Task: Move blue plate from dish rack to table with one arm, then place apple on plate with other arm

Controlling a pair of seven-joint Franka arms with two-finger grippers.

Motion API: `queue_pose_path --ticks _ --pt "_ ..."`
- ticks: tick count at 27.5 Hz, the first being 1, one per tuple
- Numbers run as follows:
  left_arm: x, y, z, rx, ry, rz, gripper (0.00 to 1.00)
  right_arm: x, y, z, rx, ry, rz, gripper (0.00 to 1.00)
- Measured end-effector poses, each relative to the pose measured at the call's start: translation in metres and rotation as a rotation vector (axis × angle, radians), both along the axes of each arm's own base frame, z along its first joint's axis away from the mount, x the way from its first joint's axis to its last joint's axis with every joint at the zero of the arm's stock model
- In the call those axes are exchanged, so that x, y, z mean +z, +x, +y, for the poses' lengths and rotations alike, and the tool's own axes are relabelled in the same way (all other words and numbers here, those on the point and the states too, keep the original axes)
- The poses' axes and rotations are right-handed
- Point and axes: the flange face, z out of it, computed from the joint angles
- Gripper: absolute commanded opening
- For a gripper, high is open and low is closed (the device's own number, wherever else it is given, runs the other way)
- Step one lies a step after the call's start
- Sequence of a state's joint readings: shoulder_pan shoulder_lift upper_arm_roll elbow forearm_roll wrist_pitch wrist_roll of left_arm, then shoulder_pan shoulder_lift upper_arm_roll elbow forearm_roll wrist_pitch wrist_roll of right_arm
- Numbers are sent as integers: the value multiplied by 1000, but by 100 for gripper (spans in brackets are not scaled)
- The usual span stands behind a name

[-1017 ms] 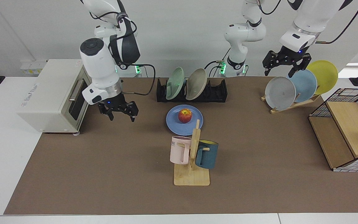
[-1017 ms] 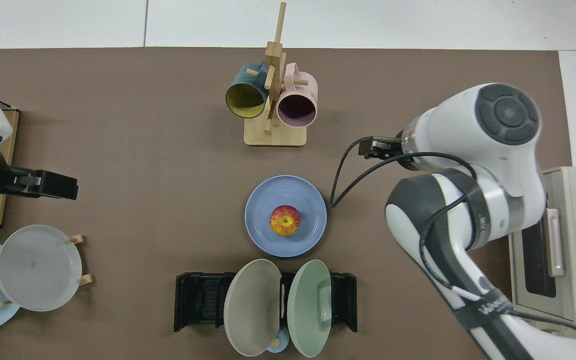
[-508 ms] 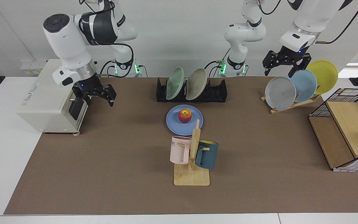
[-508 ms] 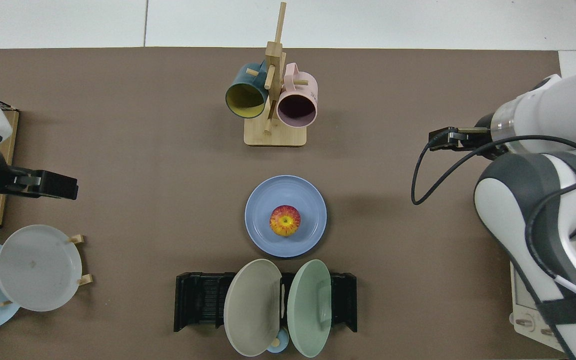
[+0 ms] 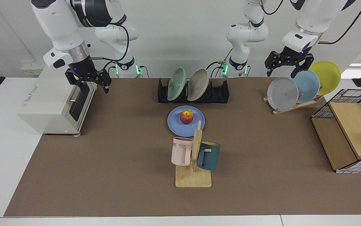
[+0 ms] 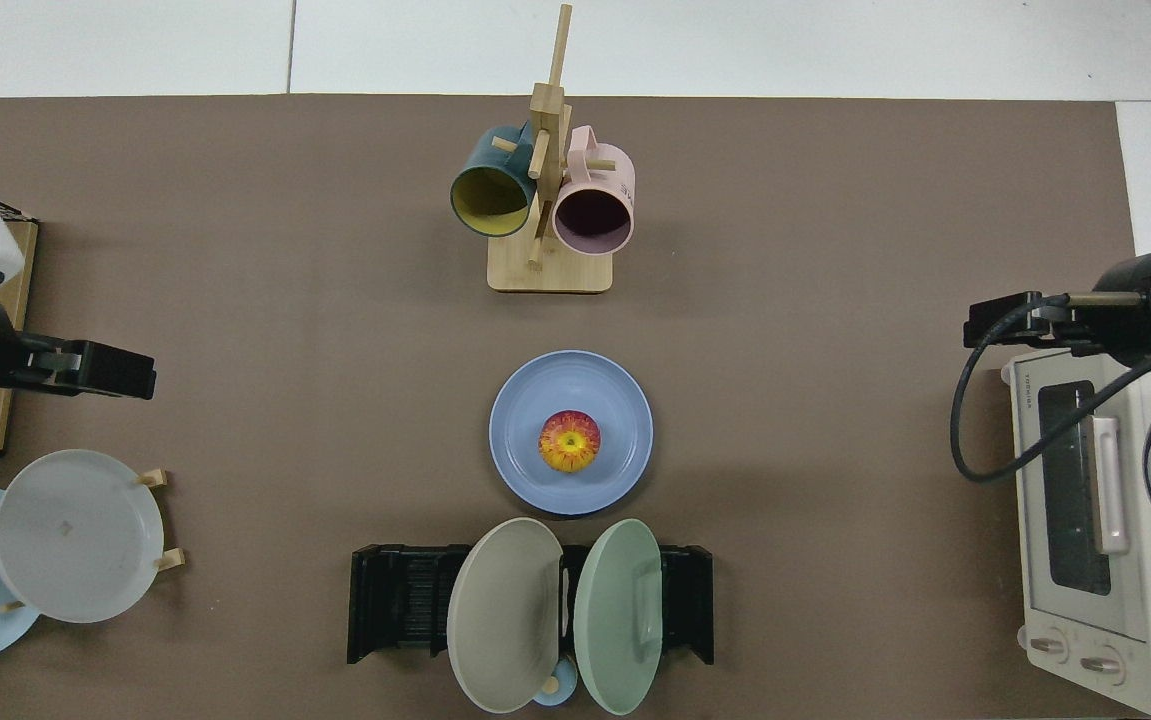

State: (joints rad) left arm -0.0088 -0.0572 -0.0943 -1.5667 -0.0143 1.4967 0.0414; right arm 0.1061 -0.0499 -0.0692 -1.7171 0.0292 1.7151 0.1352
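The blue plate (image 5: 175, 126) (image 6: 527, 475) lies flat on the brown table (image 5: 114, 163), just in front of the black dish rack (image 5: 219, 93) (image 6: 397, 600). A red and yellow apple (image 5: 186, 116) (image 6: 569, 441) sits at the plate's middle. My right gripper (image 5: 89, 86) (image 6: 1000, 322) hangs open and holds nothing above the toaster oven's door, far to the plate's side. My left gripper (image 5: 283, 73) (image 6: 120, 372) is open too and holds nothing; it waits above the slanted wooden plate stand.
A pale green plate (image 5: 176, 84) and a beige plate (image 5: 198, 84) stand in the rack. A mug tree (image 5: 193, 175) with pink and teal mugs stands in front of the blue plate. The toaster oven (image 5: 50, 100), the wooden stand (image 5: 294, 105) with three plates and a wire-sided shelf (image 5: 346, 135) line the sides.
My right arm has lifted and drawn back from beside the plate to above the toaster oven. Plate, apple and left arm have stayed where they were.
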Motion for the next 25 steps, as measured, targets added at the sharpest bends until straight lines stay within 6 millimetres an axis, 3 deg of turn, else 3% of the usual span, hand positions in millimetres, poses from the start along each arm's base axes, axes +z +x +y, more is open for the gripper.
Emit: queue_pose_path --ticks 25 --pt "0 0 0 0 0 0 100 -4 2 -8 -4 -35 6 100"
